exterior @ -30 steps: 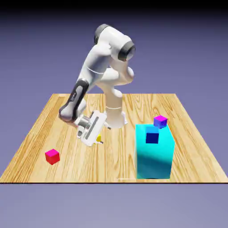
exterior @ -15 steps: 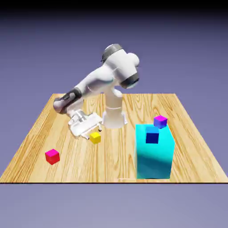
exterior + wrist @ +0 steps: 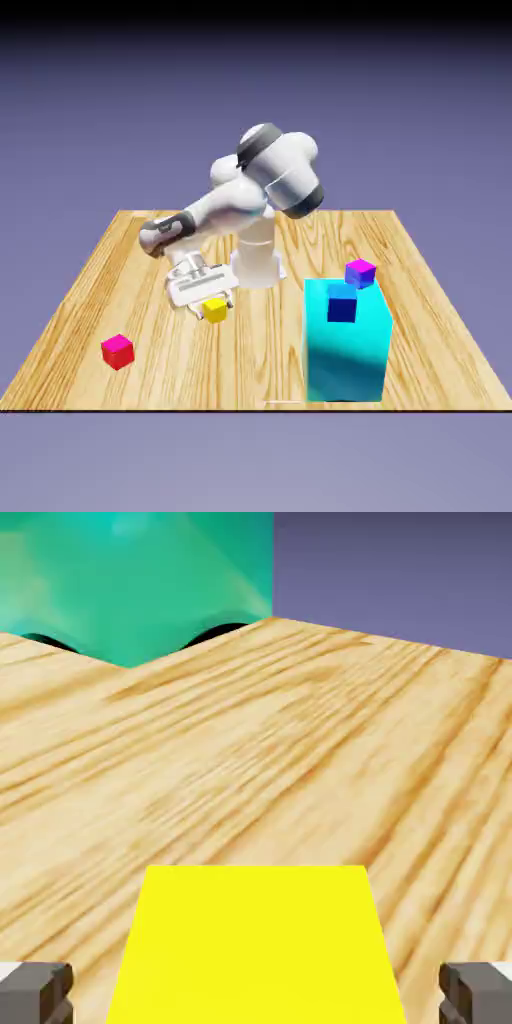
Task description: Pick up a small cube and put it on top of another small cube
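Jaws of the gripper (image 3: 256, 994) stand well apart, a gap on each side of the yellow cube (image 3: 214, 310), gripping nothing. It sits on the wooden table (image 3: 270, 350), between the red cube (image 3: 118, 352) and cyan block (image 3: 346, 350). Probably light and stiff; best pinched low, across opposite flat sides.

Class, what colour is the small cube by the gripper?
The cube is plain yellow, showing best in the hand view.

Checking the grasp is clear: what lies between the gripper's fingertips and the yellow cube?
In the hand view, only bare wooden tabletop shows between each fingertip and the yellow cube.
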You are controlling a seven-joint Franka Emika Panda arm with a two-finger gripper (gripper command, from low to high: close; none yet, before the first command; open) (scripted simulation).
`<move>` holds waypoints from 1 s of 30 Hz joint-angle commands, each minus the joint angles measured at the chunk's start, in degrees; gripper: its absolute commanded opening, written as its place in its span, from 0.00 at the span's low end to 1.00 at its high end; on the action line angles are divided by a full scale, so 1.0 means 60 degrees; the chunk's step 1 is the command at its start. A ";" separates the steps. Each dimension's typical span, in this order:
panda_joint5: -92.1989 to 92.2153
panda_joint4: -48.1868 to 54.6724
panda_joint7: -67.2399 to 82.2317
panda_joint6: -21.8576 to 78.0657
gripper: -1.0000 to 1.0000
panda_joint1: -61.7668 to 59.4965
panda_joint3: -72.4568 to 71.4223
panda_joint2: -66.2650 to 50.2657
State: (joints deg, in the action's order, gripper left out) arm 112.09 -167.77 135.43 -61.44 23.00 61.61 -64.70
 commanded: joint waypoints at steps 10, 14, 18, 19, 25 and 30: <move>-0.3080 0.1182 -0.0616 -0.0744 0.00 0.0021 0.0953 0.1099; -0.4546 0.2044 -0.1208 -0.2153 0.00 -0.0562 0.1000 0.2483; -0.6012 0.2907 -0.1800 -0.3561 0.00 -0.1145 0.1048 0.3867; -0.6378 0.3122 -0.1948 -0.3913 0.00 -0.1291 0.1060 0.4213; -0.7494 0.3579 -0.3587 -0.5747 0.00 -0.0134 0.1071 0.6290; -0.8092 0.3702 -0.5183 -0.7189 0.00 0.1453 0.1062 0.8020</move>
State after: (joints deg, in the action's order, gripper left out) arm 63.40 -145.56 104.30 -104.54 31.72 67.99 -16.58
